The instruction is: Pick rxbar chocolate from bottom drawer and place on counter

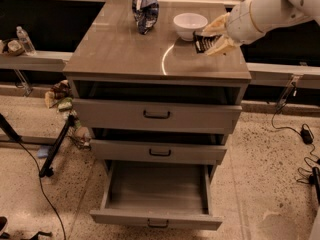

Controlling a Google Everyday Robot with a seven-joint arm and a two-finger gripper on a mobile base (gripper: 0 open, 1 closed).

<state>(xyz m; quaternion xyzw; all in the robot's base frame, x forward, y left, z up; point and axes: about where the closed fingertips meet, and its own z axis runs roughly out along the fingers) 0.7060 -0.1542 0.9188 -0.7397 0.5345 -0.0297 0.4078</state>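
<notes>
My gripper (212, 36) is over the right part of the counter (125, 54), just right of a white bowl. It is opening around the rxbar chocolate (202, 42), a dark flat bar with pale print between the pale fingers (216, 26), above the counter top. The bottom drawer (157, 191) is pulled open below; its plain grey inside holds nothing.
A white bowl (190, 25) and a blue-and-white bag (145, 6) stand at the back of the counter. The two upper drawers (157, 115) are slightly ajar. A pale ledge (32, 60) with a bottle (25, 40) runs to the left. Cables lie on the floor on both sides.
</notes>
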